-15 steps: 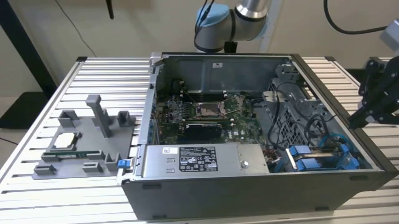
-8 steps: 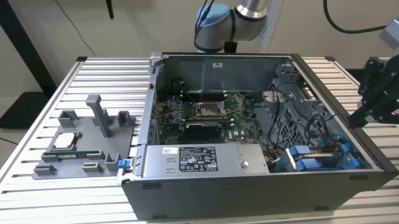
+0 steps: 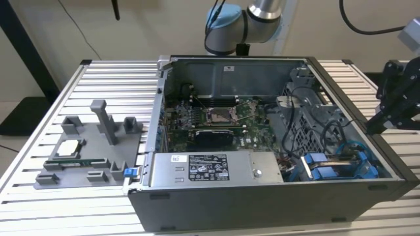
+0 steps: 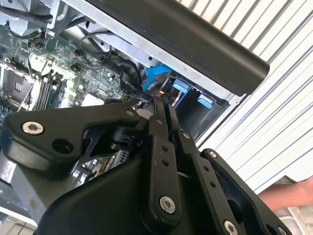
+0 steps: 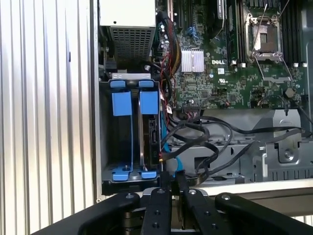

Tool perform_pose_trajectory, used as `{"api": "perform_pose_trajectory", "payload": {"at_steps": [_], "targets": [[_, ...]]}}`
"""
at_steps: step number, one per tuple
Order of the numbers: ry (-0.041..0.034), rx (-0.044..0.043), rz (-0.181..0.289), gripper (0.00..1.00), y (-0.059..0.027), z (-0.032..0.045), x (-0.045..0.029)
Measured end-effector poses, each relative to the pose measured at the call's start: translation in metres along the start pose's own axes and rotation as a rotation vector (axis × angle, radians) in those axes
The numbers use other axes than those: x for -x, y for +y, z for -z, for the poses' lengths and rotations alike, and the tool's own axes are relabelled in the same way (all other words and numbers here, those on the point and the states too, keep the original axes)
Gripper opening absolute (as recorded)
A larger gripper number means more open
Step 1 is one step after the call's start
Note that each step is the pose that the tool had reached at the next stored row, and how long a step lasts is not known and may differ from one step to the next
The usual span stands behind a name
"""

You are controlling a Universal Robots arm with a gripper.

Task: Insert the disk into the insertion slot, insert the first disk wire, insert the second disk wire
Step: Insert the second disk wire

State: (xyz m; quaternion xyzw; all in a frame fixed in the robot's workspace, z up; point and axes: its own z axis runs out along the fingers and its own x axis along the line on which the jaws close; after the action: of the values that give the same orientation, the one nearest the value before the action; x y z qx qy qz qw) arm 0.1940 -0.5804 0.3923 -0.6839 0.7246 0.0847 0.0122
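The grey drive cage (image 5: 103,147) stands in a corner of the open computer case, with blue plastic carriers (image 5: 122,104) across its bays; in the exterior view the blue carriers (image 3: 328,168) are at the case's near right. A dark flat disk (image 5: 152,132) sits on edge inside one bay, framed in blue. Black wires (image 5: 210,142) and a thin blue cable (image 5: 168,149) lie loose beside that bay. My gripper (image 5: 172,180) hovers at the case wall just beside the cage, fingers pressed together, with a thin black wire between them. Its tips (image 4: 163,105) point toward the blue cable (image 4: 156,73).
The motherboard (image 3: 217,118) with its square socket fills the case floor. A grey power-supply box (image 3: 210,168) lies along the front wall. On the exterior view's left, a grey fixture (image 3: 85,147) stands on the slatted table. A person's hand (image 4: 288,193) rests near the table edge.
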Motion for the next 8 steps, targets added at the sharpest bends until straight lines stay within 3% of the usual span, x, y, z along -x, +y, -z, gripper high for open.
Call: {"api": "perform_pose_trajectory", "payload": {"at_steps": [5, 8], "targets": [[0.0000, -0.0036, 0.001, 0.00, 0.0052, 0.0001, -0.0003], [-0.0012, -0.0177, 0.003, 0.00, 0.0144, -0.0007, -0.0025]]}}
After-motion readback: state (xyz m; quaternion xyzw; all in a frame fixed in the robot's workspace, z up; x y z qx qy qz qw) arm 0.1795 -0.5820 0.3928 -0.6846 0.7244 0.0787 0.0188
